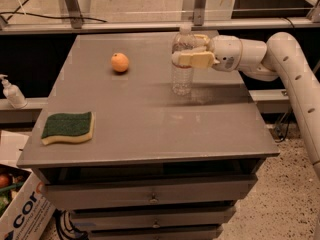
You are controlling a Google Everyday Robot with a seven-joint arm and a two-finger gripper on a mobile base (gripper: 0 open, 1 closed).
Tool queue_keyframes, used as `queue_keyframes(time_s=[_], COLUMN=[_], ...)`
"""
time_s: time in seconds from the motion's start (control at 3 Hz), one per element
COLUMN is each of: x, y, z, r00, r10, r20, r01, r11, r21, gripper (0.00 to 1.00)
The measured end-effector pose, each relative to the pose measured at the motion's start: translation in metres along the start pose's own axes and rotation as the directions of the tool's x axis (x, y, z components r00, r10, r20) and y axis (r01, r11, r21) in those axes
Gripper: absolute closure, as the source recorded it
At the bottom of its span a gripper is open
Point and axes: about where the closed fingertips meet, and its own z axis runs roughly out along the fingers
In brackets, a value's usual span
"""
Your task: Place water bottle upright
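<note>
The water bottle (182,74) is a clear ribbed plastic bottle with a white cap. It stands upright on the grey table (150,119), right of centre and toward the back. My gripper (189,51) reaches in from the right on a white arm. Its cream fingers (195,60) are opening around the bottle's upper part, one in front and one behind. The bottle's base rests on or just above the tabletop; I cannot tell which.
An orange (119,62) lies at the back left of the table. A green and yellow sponge (68,127) lies at the front left. A small white pump dispenser (12,92) stands on a ledge off the left edge. A cardboard box (20,209) sits on the floor.
</note>
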Motion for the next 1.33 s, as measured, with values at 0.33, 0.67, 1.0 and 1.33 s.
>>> queue_keyframes(time_s=[0.33, 0.67, 1.0, 1.33], x=[0.004, 0.005, 0.004, -0.002], y=[0.003, 0.003, 0.0, 0.0], z=[-0.004, -0.012, -0.041, -0.088], r00=[1.0, 0.999, 0.998, 0.992], r10=[0.008, 0.013, 0.011, 0.009], r20=[-0.019, -0.035, -0.069, -0.124], r01=[-0.008, -0.012, -0.007, 0.007], r11=[1.0, 0.9999, 0.9983, 0.9912], r21=[0.001, 0.012, 0.059, 0.132], gripper=[0.0, 0.0, 0.0, 0.0])
